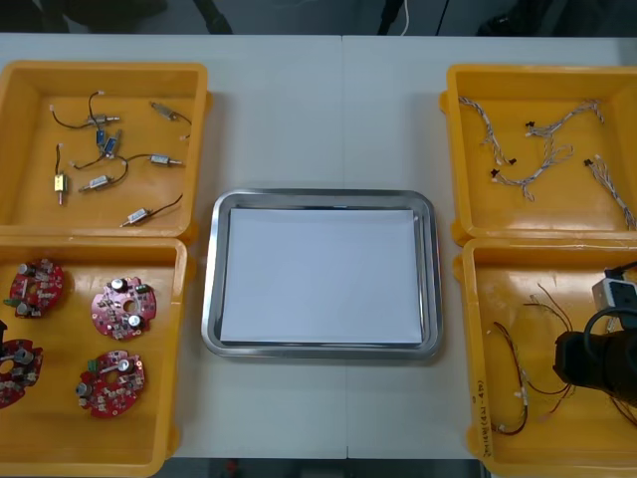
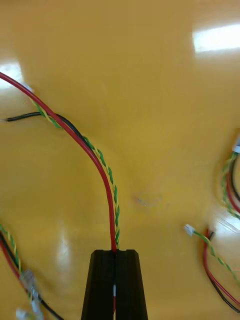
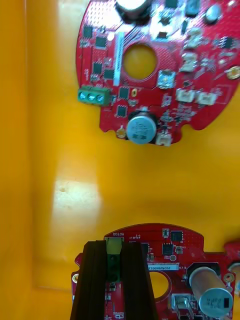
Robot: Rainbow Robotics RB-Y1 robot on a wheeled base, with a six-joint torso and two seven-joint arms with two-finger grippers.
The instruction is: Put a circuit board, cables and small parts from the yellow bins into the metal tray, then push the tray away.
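Bins (image 1: 105,70), four, left gripper (image 3: 114,245) clamping circuit board (image 3: 167,247), one of four, right gripper (image 2: 115,252) pinching cable (image 2: 105,177)

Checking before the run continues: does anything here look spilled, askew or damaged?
Nothing stands out. The metal tray sits square between the yellow bins. The left gripper grips a circuit board in the near left bin, the right gripper a red and yellow cable in the near right one.
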